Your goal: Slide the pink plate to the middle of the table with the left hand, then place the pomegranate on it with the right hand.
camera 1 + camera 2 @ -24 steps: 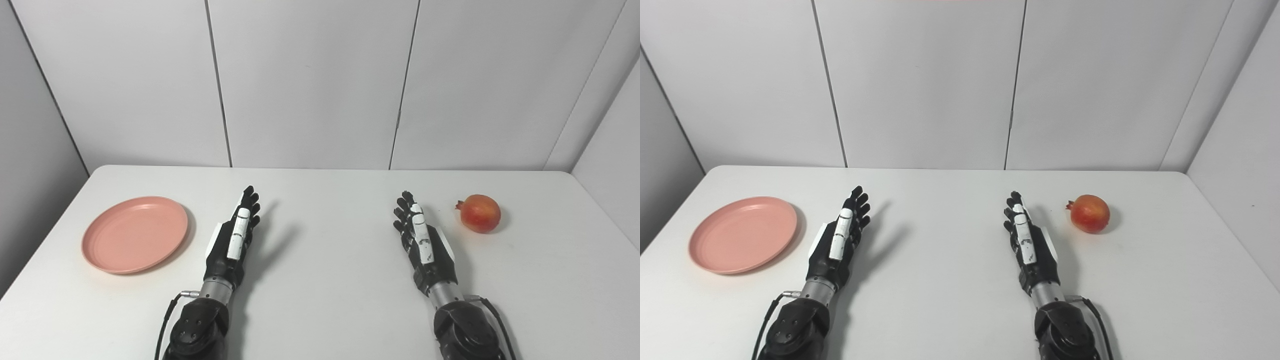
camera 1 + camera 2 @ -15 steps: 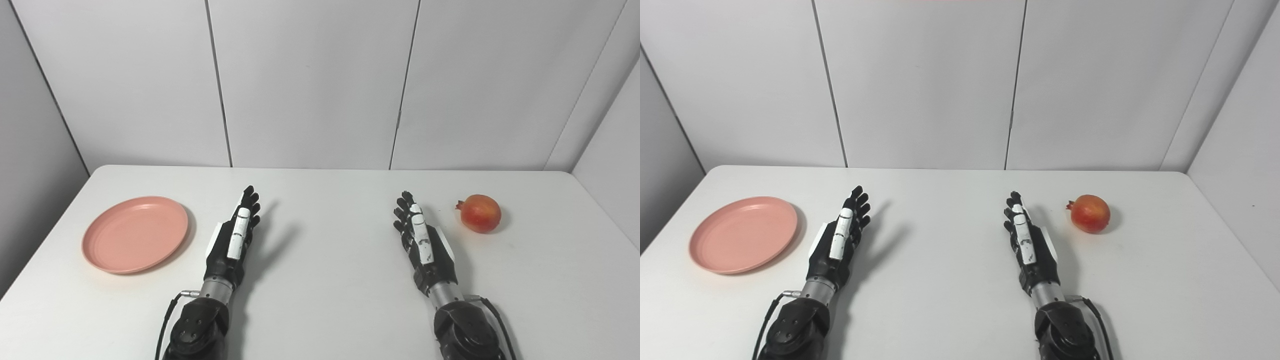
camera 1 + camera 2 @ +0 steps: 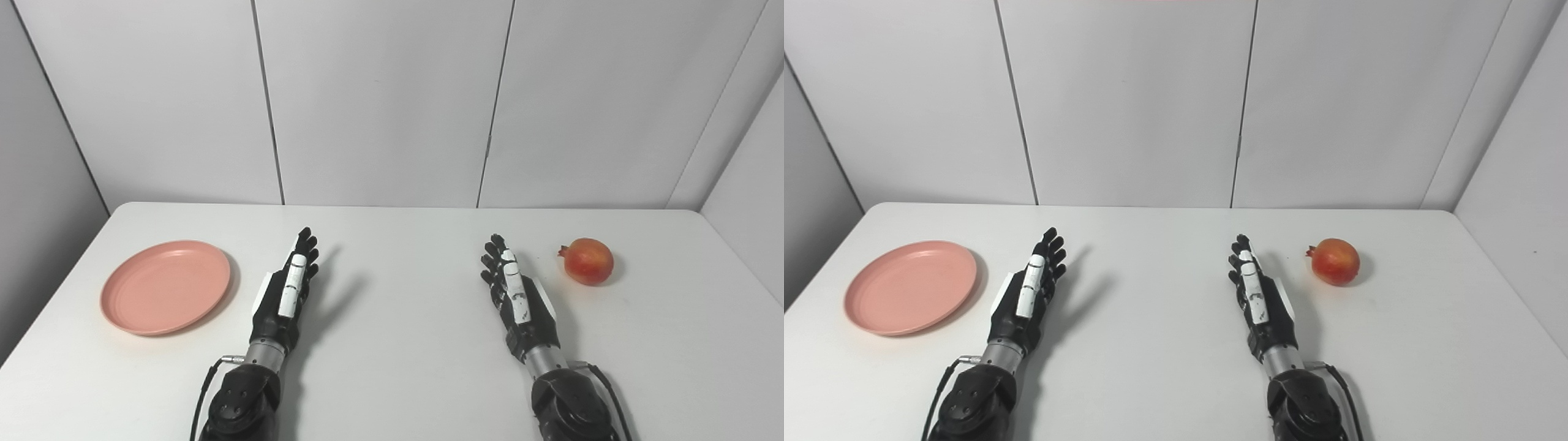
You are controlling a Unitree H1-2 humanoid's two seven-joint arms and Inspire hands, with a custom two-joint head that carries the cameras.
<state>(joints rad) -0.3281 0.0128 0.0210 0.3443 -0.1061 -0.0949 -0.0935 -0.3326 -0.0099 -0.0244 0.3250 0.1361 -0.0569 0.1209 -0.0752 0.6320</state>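
Nearest you, both forearms entered from the bottom edge and lay roughly parallel over the white table. Your left hand was released, its fingers extended, a little apart and pointing away from you, grasping nothing. Your right hand matched it: fingers straight and spread slightly, empty (whether either palm touched the tabletop could not be told from these views).

The relation that governed the first move lay to the outer side of your left fingers. The pink plate sat flat on the table beside that hand, near but apart from it, with a strip of bare table between its rim and the knuckles. Being round, it offered no long axis to align with. Your left hand was plainly the nearer one to it, and the middle of the table lay on the opposite, inner side of those fingers, so you would probably have had to reach outward past the plate before drawing it inward.

Slightly farther off, the pomegranate rested to the outer side of your right fingertips, its crown turned toward that hand, untouched.
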